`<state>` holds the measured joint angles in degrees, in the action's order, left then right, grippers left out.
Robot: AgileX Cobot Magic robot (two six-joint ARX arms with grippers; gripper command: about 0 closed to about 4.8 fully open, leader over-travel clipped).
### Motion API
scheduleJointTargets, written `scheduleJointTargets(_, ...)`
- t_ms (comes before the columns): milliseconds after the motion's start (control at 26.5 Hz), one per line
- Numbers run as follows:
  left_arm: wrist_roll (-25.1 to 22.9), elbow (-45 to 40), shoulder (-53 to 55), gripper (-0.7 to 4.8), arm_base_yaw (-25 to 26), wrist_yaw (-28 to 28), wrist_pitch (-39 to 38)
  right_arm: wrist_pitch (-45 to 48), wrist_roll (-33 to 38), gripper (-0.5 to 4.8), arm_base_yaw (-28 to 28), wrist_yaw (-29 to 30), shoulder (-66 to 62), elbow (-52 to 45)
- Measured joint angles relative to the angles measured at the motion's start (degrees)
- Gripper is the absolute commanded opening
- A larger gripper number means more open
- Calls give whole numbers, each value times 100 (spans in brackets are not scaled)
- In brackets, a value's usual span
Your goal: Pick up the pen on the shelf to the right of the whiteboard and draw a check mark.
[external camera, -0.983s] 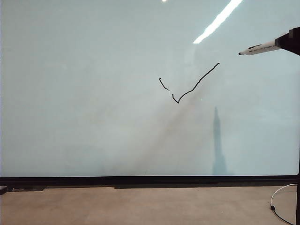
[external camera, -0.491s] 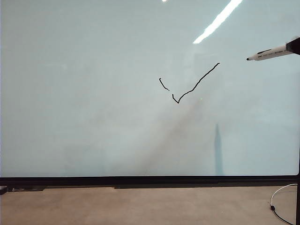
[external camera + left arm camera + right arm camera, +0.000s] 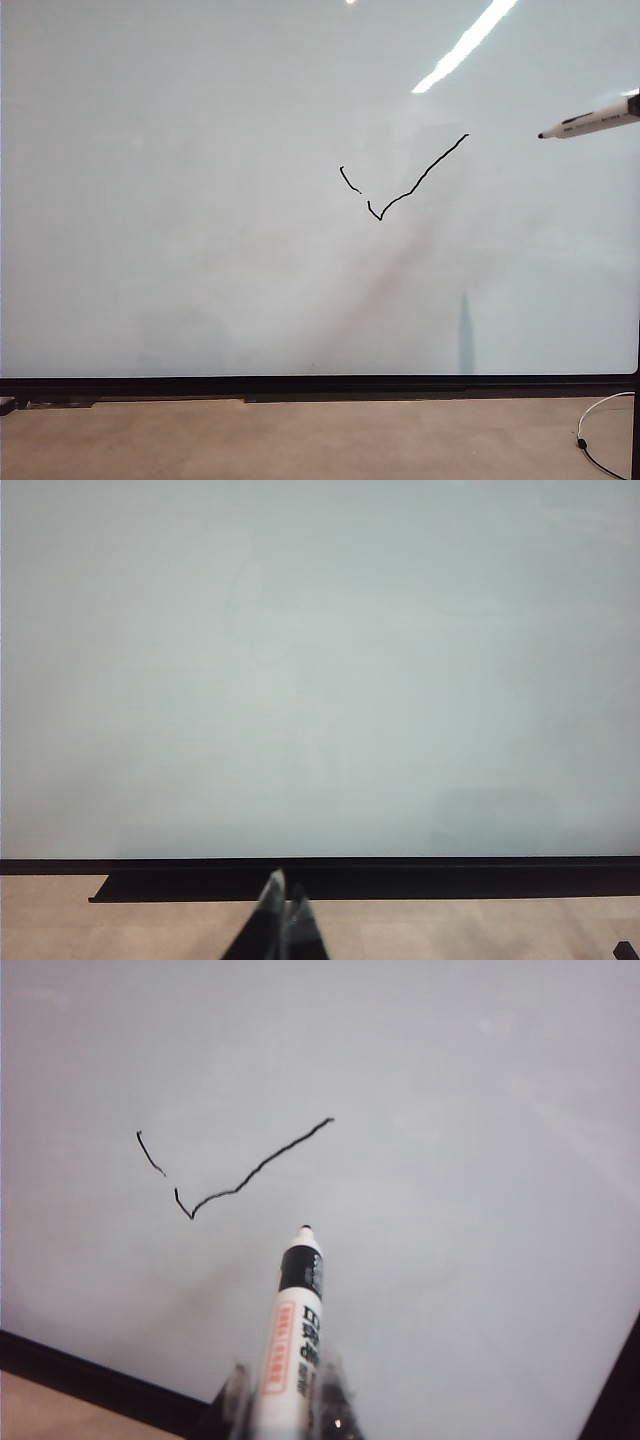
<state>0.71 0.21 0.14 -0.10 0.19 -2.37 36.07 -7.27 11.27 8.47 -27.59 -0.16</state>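
The right gripper (image 3: 285,1415) is closed on the pen (image 3: 291,1340), whose dark tip points at the whiteboard (image 3: 200,120) from off its surface, to the right of the check mark (image 3: 400,185) and slightly above it. That check mark is already drawn near the whiteboard's middle, its short stroke broken by a gap, so I judge the drawing done, with at most putting the pen away left. The left gripper (image 3: 283,920) sits low before the whiteboard's bottom frame, fingers together and empty.
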Motion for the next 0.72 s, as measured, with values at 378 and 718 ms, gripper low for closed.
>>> scheduleJointTargets(378,0,0,0,-5,0,0,0,-1526,-31,-6,-448,-96,1491,0)
scheduleJointTargets(718,0,0,2,-4,0,0,0,-2796,83,-6,-964,-92,2785,0)
